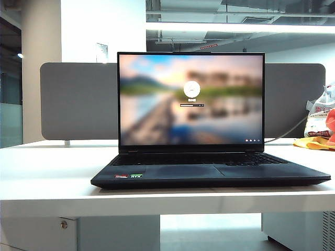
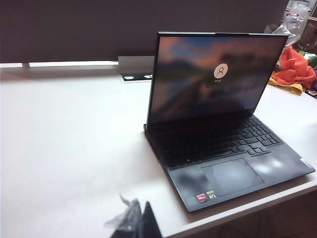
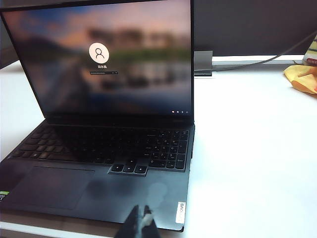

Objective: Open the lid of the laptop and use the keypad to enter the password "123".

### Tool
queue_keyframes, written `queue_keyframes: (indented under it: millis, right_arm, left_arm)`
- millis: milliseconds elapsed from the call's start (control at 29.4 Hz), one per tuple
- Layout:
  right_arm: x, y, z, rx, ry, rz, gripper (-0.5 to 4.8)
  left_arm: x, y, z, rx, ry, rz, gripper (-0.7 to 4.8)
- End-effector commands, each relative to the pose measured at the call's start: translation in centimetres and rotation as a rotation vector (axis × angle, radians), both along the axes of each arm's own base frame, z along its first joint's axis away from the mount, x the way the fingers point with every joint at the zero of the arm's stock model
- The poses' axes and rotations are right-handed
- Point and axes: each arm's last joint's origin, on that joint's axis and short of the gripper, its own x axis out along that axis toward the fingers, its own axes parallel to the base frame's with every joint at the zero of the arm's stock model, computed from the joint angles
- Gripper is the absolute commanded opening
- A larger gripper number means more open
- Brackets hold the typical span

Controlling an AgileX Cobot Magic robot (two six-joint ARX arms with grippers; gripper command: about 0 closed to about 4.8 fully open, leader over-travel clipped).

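Already done: lid (image 1: 191,99) raised, laptop (image 1: 209,175) at desk (image 1: 47,172) front edge showing login; still left: keypad (image 3: 171,146) entry of "123", right fingers (image 3: 140,224) clenched empty near laptop's front corner, left fingers (image 2: 136,223) clenched empty, off left.

I see the laptop (image 1: 209,175) sitting square at the front edge of the white tabletop (image 1: 52,172), its lid (image 1: 191,99) raised upright and the screen lit with a blurred login picture. My view of the keypad (image 1: 267,158) is only a thin dark strip. A grey partition board (image 1: 78,102) runs along the back edge. Yellow cloth (image 1: 314,143) lies at the right edge. Neither gripper shows here.
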Motion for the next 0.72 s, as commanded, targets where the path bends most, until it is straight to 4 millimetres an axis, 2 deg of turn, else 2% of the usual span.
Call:
queue_keyframes:
  millis: [34, 170, 341, 545, 715]
  right_arm:
    - [0.0, 0.0, 0.3, 0.006, -0.016, 0.001, -0.09]
    - [0.0, 0.0, 0.3, 0.006, -0.016, 0.001, -0.09]
    - [0.0, 0.0, 0.3, 0.006, -0.016, 0.001, -0.09]
    - [0.0, 0.0, 0.3, 0.006, -0.017, 0.001, -0.08]
    - [0.0, 0.0, 0.3, 0.006, -0.017, 0.001, -0.09]
  left_arm:
    - [0.0, 0.0, 0.1, 0.019, -0.015, 0.03, -0.05]
    - [1.1, -0.8, -0.3, -0.03, -0.071, 0.174, -0.05]
    - [4.3, -1.5, -3.0, -0.084, -0.15, 0.411, -0.05]
    - [7.2, -1.4, -7.3, -0.091, -0.175, 0.434, -0.06]
    - [8.3, -0.9, -10.4, -0.073, -0.142, 0.499, -0.05]
